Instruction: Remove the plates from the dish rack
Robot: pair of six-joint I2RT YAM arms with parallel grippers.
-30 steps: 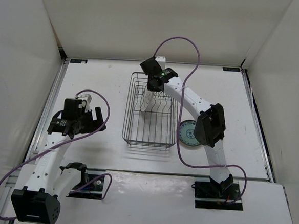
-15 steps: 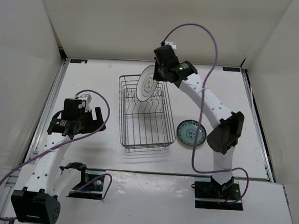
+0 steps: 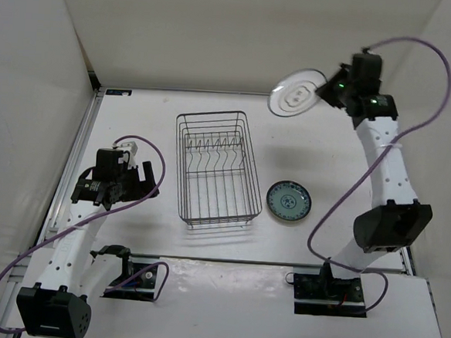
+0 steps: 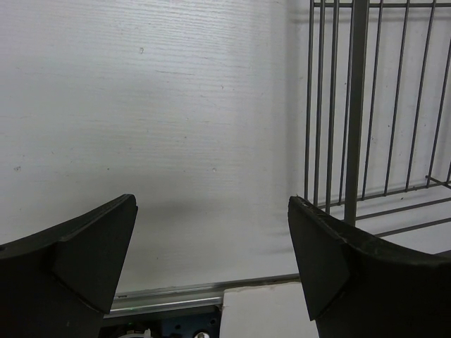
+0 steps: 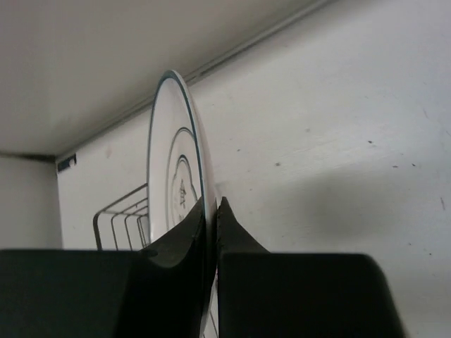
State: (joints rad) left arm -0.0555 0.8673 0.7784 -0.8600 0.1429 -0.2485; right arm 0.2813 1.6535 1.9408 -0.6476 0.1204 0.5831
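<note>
White plate (image 3: 296,97) (aloft), pinched in right end effector (image 5: 211,205)

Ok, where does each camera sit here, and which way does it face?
Top external: above and behind the arms, looking down on both, the dish rack and the teal plate on the table.
Left wrist: low over the table, facing the rack's side; its open left gripper frames the view.
Right wrist: held high, facing the back wall; right gripper shut on the white plate.
Shared: all three show the rack.
</note>
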